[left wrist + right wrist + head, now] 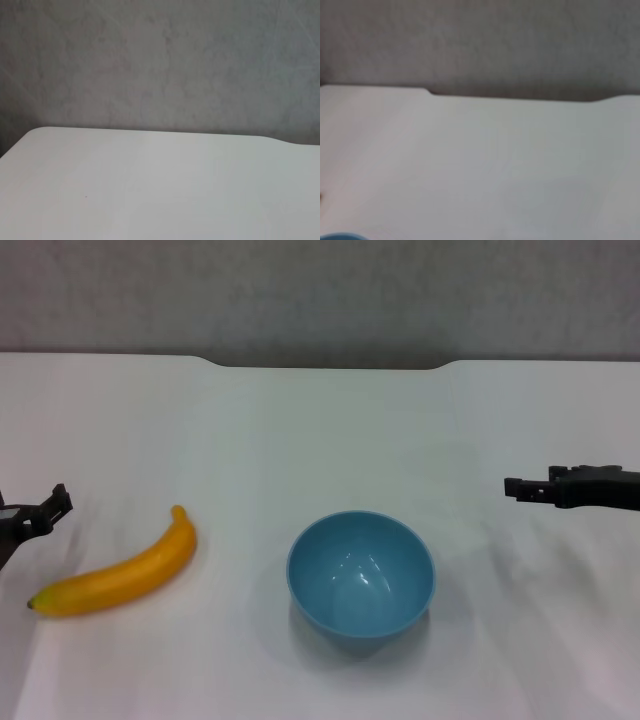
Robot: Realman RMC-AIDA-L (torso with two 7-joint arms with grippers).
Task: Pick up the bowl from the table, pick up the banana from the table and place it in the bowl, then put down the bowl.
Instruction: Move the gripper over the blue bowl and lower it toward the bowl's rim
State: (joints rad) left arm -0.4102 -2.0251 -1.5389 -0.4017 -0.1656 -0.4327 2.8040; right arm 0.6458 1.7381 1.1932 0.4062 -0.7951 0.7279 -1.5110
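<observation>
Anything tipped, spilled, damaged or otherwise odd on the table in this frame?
Nothing stands out. The light-blue bowl sits upright and empty on the white table, the banana lies whole on its side to the bowl's left, apart from it. The left gripper and right gripper hang at the table's sides, touching neither.

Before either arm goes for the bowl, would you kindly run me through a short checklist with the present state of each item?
1. Bowl upright and empty on the table: ok.
2. Banana lying on the table, apart from the bowl: ok.
3. Right gripper off to the bowl's right, path between them free: ok.
4. Left gripper beside the banana, not touching it: ok.
5. Both grippers open: cannot tell.
</observation>
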